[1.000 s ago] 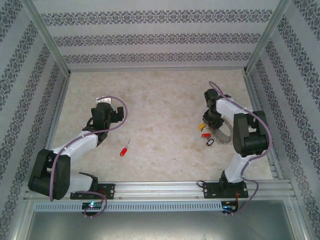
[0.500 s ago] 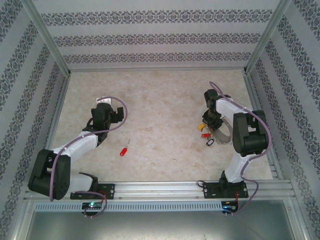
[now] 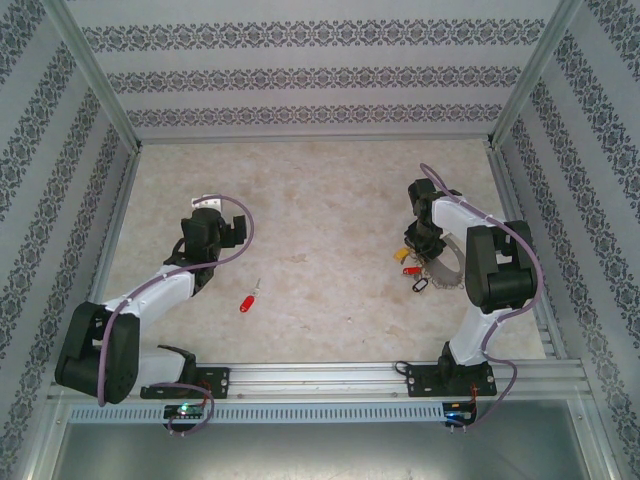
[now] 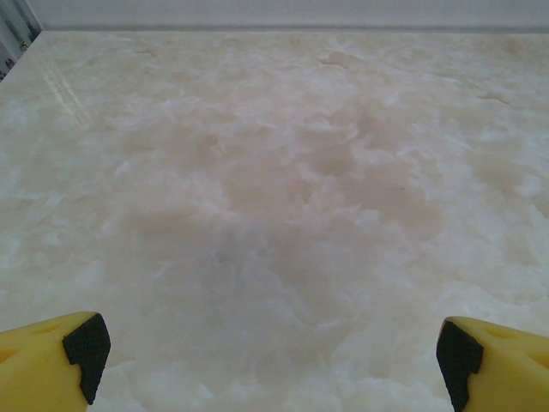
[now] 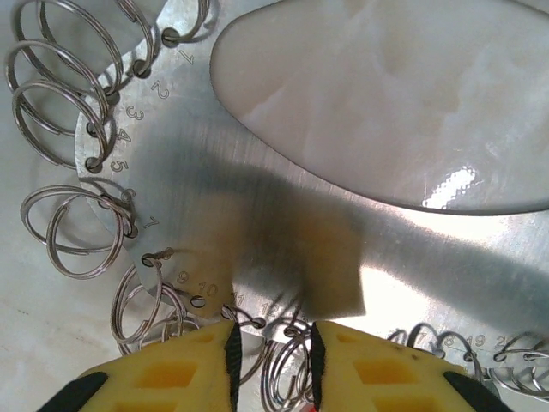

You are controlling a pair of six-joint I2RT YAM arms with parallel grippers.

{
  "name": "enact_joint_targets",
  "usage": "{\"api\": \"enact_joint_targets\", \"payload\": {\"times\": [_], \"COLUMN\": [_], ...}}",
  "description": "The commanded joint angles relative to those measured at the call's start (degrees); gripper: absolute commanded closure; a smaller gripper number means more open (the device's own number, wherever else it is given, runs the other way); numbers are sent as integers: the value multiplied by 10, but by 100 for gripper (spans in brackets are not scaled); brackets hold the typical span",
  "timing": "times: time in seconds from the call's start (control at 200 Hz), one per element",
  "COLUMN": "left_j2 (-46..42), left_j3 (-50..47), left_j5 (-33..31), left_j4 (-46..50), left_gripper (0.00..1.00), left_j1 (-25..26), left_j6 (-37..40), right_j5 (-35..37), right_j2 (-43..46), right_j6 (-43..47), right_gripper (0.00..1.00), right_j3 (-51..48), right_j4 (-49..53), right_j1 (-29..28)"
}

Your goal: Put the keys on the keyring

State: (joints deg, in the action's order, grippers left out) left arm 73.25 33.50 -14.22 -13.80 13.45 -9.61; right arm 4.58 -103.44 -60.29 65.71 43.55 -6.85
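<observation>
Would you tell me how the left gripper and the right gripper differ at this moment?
The left gripper stands wide open; the right gripper has its jaws nearly together. The left hangs over bare table; the right sits over the keyring, its numbered plate and wire rings. Both have yellow fingers with black pads.

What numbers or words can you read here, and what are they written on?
On the flat silvery metal plate with an oval cut-out, engraved along its edge:
"1"
"2"
"3"
"4"
"5"
"7"
"9"
"10"
"11"
"19"
The other numbers on that plate are blurred or cut off. There is nothing else to read.
</observation>
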Motion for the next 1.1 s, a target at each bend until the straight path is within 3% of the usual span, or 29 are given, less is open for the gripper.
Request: {"api": "enact_joint_targets", "payload": {"times": [0.0, 0.225, 0.385, 0.604, 0.859, 0.969, 1.094], "left_j2": [-14, -17, -12, -12, -21, -40, -55], "left_j3": [-6, -9, -4, -4, -13, -39, -75], "left_j5": [-13, -14, -12, -12, -4, 29, 148], "left_j4": [-17, -17, -13, -13, -21, -56, -152], "left_gripper": [1, 1, 1, 1, 1, 1, 1], "left_j1": [4, 4, 4, 4, 4, 4, 4], "left_j6": [-4, -5, -4, -4, 0, 19, 93], "right_j5": [8, 0, -5, -8, -30, -59, -76], "right_j2": [4, 5, 7, 11, 38, 58, 77], "right_j6": [-7, -16, -23, -25, -43, -64, -79], "right_gripper": [74, 77, 87, 88, 100, 100, 100], "right_j3": [-1, -5, -9, -11, -20, -26, -17], "right_j4": [10, 2, 1, 2, -1, -11, -22], "right_j1": [6, 5, 4, 1, -2, -9, -25]}}
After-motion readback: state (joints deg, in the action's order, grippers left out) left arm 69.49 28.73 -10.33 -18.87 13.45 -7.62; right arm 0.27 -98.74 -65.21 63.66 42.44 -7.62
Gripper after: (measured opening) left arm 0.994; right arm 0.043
